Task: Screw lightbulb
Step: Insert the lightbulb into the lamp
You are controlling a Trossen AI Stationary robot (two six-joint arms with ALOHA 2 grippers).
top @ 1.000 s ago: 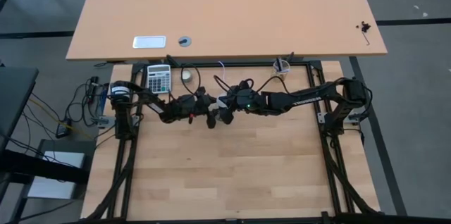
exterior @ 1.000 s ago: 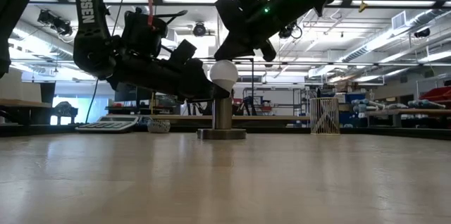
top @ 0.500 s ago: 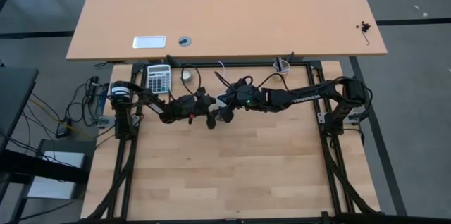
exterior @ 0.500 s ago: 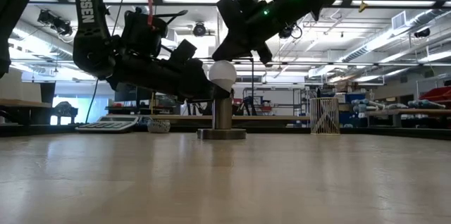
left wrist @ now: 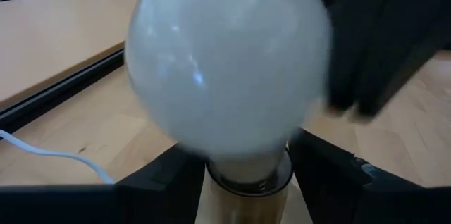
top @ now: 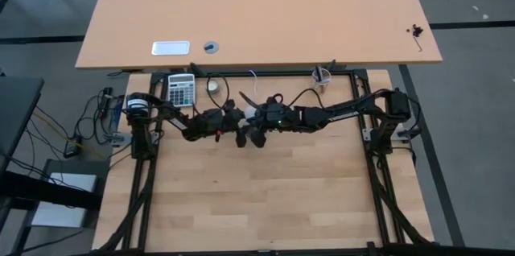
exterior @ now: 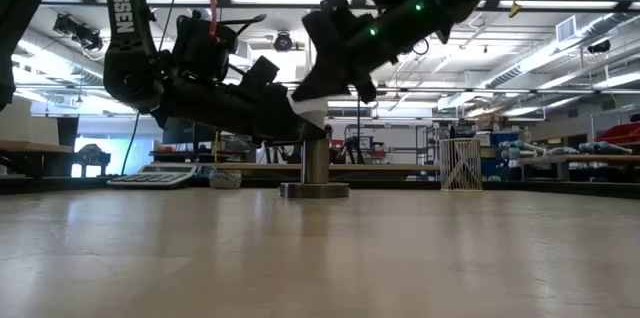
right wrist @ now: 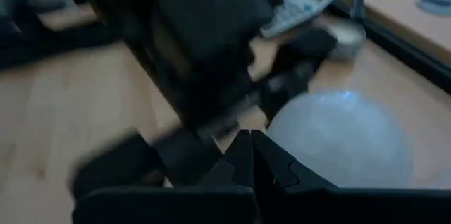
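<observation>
White round lightbulb point(left wrist: 225, 69) upright, screw end seated in socket, mid-table.

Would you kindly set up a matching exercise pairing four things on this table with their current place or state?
Things:
1. lightbulb
2. left tool
3. right tool
4. calculator

Places or states:
A. shut, over the bulb's globe
B. far edge of the table, beside the left arm
C. seated in the socket
D. fingers either side of the socket's neck

Pairs: 1-C, 2-D, 3-A, 4-B
</observation>
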